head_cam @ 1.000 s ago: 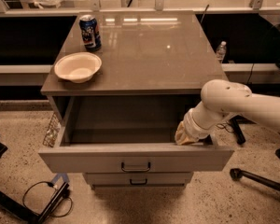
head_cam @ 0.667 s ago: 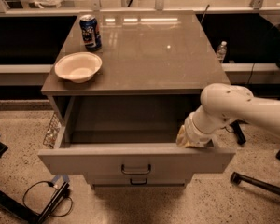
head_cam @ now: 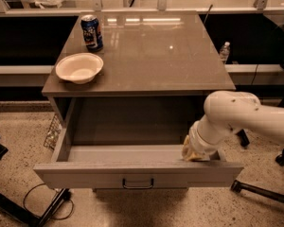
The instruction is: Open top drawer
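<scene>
The top drawer (head_cam: 137, 175) stands pulled far out of the grey cabinet. Its wide flat front carries a small black bar handle (head_cam: 137, 184) at centre, and its plain grey tray is bare inside. My white arm comes in from the right and bends down into the drawer's right front corner. My gripper (head_cam: 195, 153) sits just behind the drawer front at its right end, low inside the tray. The lower drawers are hidden beneath the open drawer.
On the cabinet top (head_cam: 151, 51) stand a blue soda can (head_cam: 92, 32) at the back left and a white bowl (head_cam: 79, 68) in front of it. A water bottle (head_cam: 224, 52) stands behind right. Chair legs (head_cam: 255, 190) lie at right, cables (head_cam: 38, 202) at left.
The drawer has slid further out toward the camera. My arm has moved with it, staying at the drawer's right end.
</scene>
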`<act>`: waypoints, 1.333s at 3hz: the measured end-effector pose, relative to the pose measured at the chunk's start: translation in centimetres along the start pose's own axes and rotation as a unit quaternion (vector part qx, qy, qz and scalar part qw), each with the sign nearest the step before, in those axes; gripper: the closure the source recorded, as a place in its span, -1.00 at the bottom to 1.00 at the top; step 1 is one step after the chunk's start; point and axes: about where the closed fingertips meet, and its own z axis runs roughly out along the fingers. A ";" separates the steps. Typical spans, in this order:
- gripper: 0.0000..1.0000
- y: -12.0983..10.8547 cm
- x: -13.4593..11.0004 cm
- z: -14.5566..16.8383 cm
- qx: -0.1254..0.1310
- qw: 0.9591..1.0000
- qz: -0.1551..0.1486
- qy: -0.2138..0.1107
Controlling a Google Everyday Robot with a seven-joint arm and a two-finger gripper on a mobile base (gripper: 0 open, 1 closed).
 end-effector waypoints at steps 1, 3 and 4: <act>1.00 3.8 -0.6 -1.2 -0.011 1.000 0.019 0.018; 1.00 9.5 -1.9 -3.5 -0.029 0.998 0.039 0.045; 0.66 9.8 -1.9 -3.6 -0.029 0.998 0.039 0.047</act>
